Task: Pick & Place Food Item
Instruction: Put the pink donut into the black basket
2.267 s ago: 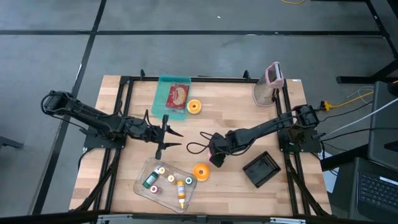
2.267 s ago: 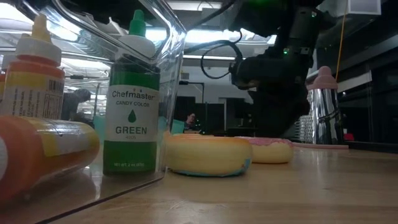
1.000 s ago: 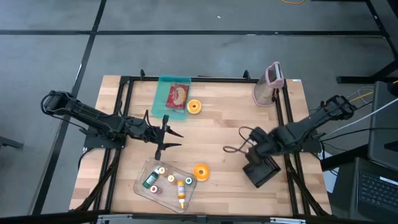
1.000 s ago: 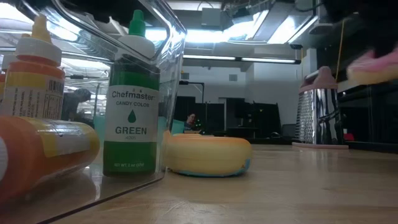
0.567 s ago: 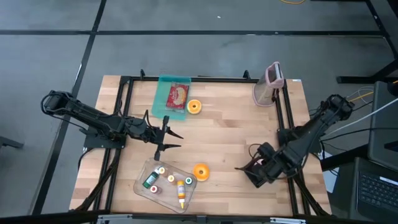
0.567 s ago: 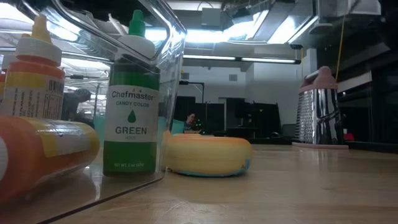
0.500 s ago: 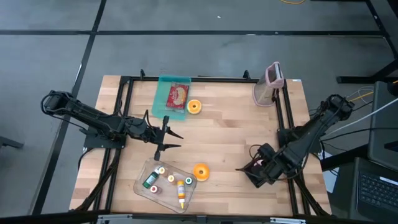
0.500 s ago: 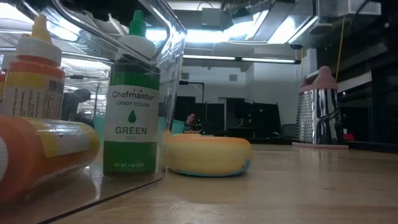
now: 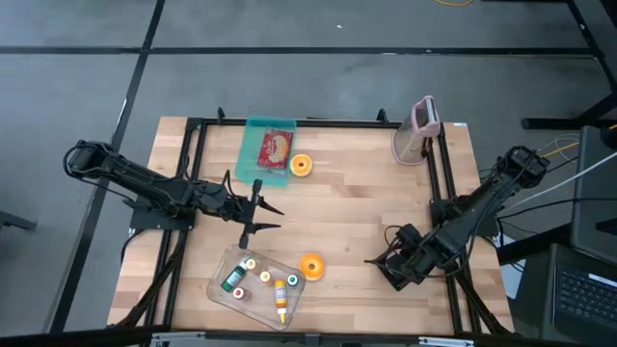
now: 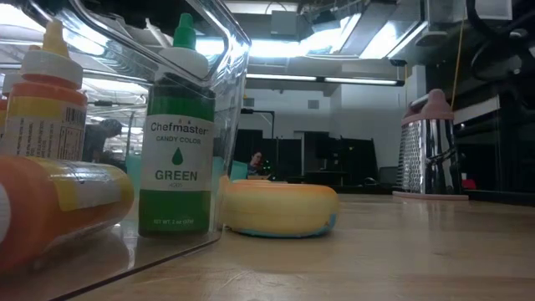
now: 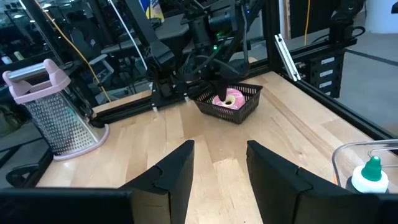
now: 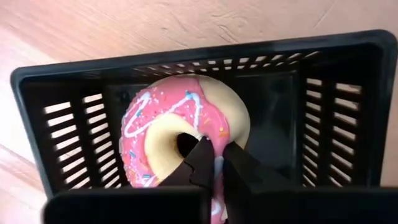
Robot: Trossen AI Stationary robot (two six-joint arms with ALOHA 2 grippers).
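A pink-iced donut (image 12: 168, 134) sits inside a black slatted basket (image 12: 74, 124) near the table's front right. My right gripper (image 12: 214, 165) points down into the basket and is shut on the donut. The left wrist view shows the same basket (image 11: 245, 107), the donut (image 11: 229, 99) and my right gripper (image 11: 214, 81) over them. My left gripper (image 11: 217, 174) hovers open at the table's left middle (image 9: 268, 217) and holds nothing. My right gripper pinches the donut's ring (image 12: 217, 140) between its two fingers: one finger (image 12: 198, 158) stands in the hole, the other (image 12: 245, 168) outside the rim. The fingers come from above, pointing down. The donut lies iced side up within the basket walls.
An orange donut (image 9: 311, 266) lies beside a clear box of colouring bottles (image 9: 253, 280) at the front. A yellow donut (image 9: 302, 166) and a teal tray with a red pack (image 9: 270, 149) are at the back, and a pink-handled grater (image 9: 419, 130) stands back right.
My right gripper has carried the pink donut toward the table's near edge and down into the black basket, rolling its wrist on the way. The donut, lifted clear a second ago, now sits inside the basket.
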